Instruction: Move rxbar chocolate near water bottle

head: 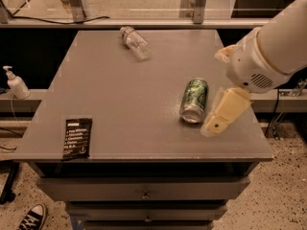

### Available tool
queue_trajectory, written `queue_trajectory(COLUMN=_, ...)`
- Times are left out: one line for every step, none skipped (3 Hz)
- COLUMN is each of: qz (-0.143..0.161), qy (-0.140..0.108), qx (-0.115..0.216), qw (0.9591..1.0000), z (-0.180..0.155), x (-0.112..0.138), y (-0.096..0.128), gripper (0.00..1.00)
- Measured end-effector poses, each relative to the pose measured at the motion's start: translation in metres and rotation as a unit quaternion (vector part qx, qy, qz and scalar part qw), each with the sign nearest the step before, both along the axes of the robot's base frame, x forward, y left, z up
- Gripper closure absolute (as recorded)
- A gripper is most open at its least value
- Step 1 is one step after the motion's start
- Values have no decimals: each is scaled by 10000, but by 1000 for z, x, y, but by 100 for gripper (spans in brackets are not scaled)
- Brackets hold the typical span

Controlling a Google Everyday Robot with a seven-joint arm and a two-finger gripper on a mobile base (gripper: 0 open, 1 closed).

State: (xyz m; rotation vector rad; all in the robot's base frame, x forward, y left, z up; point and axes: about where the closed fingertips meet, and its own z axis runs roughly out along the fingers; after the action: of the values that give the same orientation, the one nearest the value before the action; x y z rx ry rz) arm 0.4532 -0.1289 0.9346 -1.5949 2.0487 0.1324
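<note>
My tool (224, 111) hangs over the right side of the table (120, 95), well above the surface near the table's front right corner, with my white arm reaching in from the right behind it. It stands open; it has nothing in it.

Just to the left of the tool lies a green can (194, 99) on its side, its silver end turned toward the table's front edge. The tool is beside the can; I cannot tell if they touch.

The rxbar chocolate (76, 138) lies flat, well apart from the tool, far across to its left by the front left corner of the table, its white text facing up.

The water bottle (135, 43) lies on its side toward the table's back edge, beyond the tool and to its left, well away from both the bar and the can.

Off the table, far to the tool's left, a white pump dispenser (16, 83) stands on a lower ledge.
</note>
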Motion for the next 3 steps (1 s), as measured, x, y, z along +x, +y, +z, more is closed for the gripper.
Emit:
queue_trajectory(qz=385, qy=-32, qx=796, qw=9961, z=-9, x=6, y=58, gripper=0)
queue_trajectory(qz=647, qy=128, qx=1460, qw=9871, z=-11, x=0, y=108, gripper=0)
queue_trajectory(qz=647, qy=128, qx=1460, qw=9871, z=-11, x=0, y=108, gripper=0)
